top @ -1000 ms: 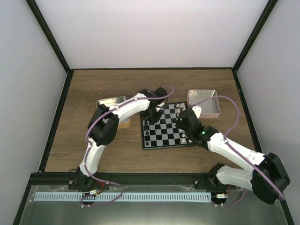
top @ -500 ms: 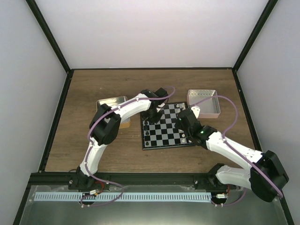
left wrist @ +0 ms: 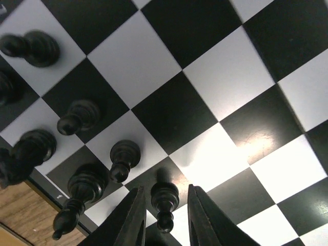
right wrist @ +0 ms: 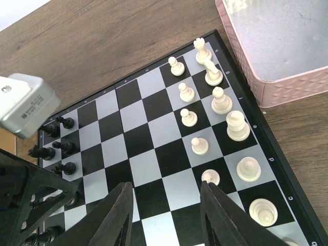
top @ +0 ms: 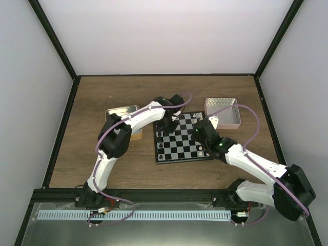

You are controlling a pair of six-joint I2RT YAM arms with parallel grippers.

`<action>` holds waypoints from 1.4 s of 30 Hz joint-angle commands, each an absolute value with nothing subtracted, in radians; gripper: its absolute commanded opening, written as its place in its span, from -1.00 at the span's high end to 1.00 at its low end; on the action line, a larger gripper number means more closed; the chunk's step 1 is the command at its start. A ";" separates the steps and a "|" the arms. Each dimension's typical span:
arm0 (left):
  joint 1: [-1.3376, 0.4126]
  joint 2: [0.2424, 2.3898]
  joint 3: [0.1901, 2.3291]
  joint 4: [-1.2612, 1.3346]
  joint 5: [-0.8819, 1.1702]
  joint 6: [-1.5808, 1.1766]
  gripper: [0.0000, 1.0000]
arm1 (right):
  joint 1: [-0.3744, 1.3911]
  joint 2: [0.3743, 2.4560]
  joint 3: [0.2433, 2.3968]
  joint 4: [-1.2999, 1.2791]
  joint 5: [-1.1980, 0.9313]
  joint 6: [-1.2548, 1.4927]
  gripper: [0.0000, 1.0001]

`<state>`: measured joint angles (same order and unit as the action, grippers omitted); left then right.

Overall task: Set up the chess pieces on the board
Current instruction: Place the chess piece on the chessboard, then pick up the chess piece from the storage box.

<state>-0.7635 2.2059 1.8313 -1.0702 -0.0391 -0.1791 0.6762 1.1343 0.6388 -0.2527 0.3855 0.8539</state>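
The board (top: 180, 139) lies mid-table, with black chess pieces (top: 161, 146) along its left edge and white ones (top: 199, 149) along its right. My left gripper (top: 167, 126) is low over the board's far left corner. In the left wrist view its fingers (left wrist: 134, 215) straddle a black pawn (left wrist: 165, 199) standing on a dark square, with a gap on each side, so the left gripper (left wrist: 165, 188) is open. More black pieces (left wrist: 123, 156) stand to the pawn's left. My right gripper (right wrist: 165, 185) hovers open and empty over the board (right wrist: 154, 138), with white pieces (right wrist: 221, 101) beyond it.
A pink metal tin (top: 222, 110) sits just past the board's far right corner, close to the white back row (right wrist: 277, 46). A gold tin (top: 123, 114) stands left of the board, behind the left arm. Black frame rails edge the wooden table.
The left gripper's fingers have parted from the black pawn, which now stands free on its square. Both arms have hardly moved.
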 commanded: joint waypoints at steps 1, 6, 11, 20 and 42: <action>-0.760 2.153 1.880 -1.072 -0.036 -0.181 0.46 | 0.670 1.131 0.649 -0.240 0.395 0.860 0.25; -0.750 2.052 1.840 -1.019 -0.138 -0.221 0.35 | 0.671 1.121 0.649 -0.241 0.390 0.861 0.24; -0.680 1.901 1.704 -0.895 -0.238 -0.318 0.30 | 0.670 1.110 0.644 -0.240 0.383 0.861 0.24; -0.401 1.642 1.323 -0.618 -0.115 -0.505 0.15 | 0.670 1.116 0.644 -0.235 0.368 0.863 0.24; -0.284 1.913 1.307 -0.510 -0.074 -0.580 0.45 | 0.670 1.103 0.629 -0.236 0.362 0.863 0.23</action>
<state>-0.2878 1.8942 1.2724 -0.5285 -0.0475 -0.5724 0.6762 1.1179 0.6308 -0.2413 0.3508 0.8543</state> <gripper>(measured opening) 0.284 0.383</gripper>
